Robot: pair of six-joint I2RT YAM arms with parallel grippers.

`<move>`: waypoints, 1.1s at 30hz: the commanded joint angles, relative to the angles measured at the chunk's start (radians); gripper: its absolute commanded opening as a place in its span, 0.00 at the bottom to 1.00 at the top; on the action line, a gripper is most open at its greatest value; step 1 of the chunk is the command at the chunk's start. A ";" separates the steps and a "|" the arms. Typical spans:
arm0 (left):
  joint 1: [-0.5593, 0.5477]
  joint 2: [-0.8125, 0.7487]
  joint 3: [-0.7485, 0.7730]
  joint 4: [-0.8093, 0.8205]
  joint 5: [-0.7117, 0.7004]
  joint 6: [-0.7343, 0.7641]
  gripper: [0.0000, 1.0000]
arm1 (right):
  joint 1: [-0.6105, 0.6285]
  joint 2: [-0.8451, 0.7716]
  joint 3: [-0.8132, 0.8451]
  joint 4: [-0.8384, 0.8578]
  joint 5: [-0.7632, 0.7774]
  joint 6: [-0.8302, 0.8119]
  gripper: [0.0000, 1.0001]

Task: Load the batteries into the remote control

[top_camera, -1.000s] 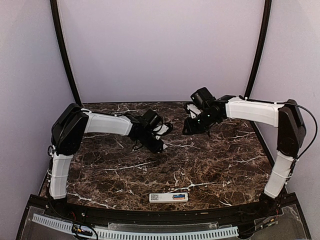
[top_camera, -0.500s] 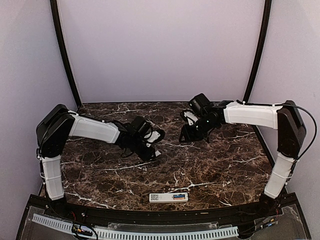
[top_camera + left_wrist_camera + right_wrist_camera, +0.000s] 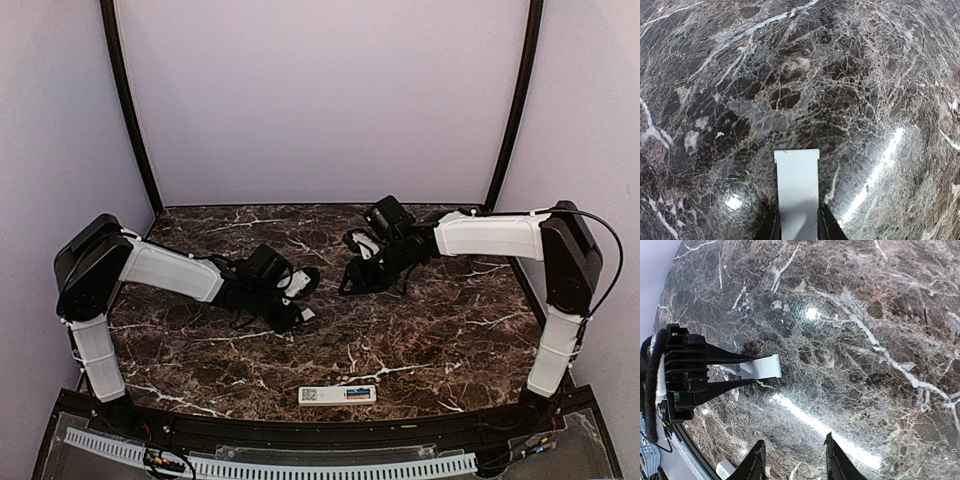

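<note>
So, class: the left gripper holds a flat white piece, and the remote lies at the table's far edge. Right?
No: the remote lies at the table's near edge, as the top external view shows. The left gripper does hold the flat white piece.

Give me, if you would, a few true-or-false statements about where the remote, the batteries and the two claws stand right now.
1. The remote control lies by the table's near edge, between the arm bases. True.
2. The left claw grips a flat white piece. True.
3. The right claw holds the remote control. False: it is open and empty, well away from the remote.
4. Two loose cylinders lie at mid-table. False: the batteries, orange and blue, show within the remote's own outline.
</note>
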 commanded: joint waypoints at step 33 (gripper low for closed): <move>-0.277 -0.249 -0.181 -0.518 -0.091 -0.462 0.38 | 0.091 0.008 0.006 -0.012 -0.010 0.018 0.40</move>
